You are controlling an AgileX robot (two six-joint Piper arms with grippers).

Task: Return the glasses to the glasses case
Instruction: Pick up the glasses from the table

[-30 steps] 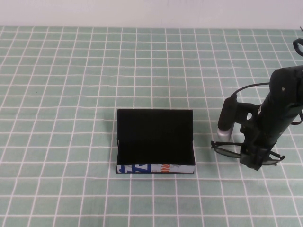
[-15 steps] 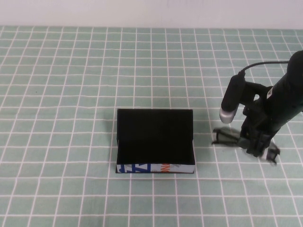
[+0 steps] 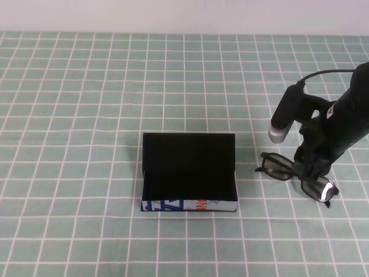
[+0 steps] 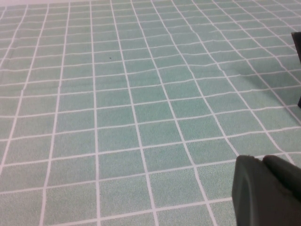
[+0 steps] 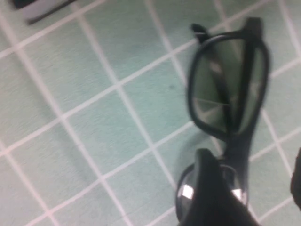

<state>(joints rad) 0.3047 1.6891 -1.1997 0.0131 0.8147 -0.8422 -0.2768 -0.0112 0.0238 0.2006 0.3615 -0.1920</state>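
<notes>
The glasses (image 3: 278,166) are right of the glasses case, slanting from upper left to lower right, one lens glinting. My right gripper (image 3: 309,173) reaches down over their middle and is part open above them. In the right wrist view one dark finger (image 5: 207,188) crosses the nearer lens of the glasses (image 5: 228,84), and the gripper (image 5: 251,174) straddles the frame. The glasses case (image 3: 189,179) stands open at the table's centre, lid upright at the back, black inside, printed white edge in front. My left gripper (image 4: 263,162) is shut and empty above bare cloth; it is outside the high view.
A green checked cloth (image 3: 86,115) covers the whole table. A corner of the case (image 5: 42,9) shows in the right wrist view. The right wrist's silver-tipped camera (image 3: 279,130) hangs beside the arm, between case and gripper.
The glasses lay level on the cloth under the right gripper; now they are turned to a slant, right lens lower. The right arm has shifted slightly right and up.
</notes>
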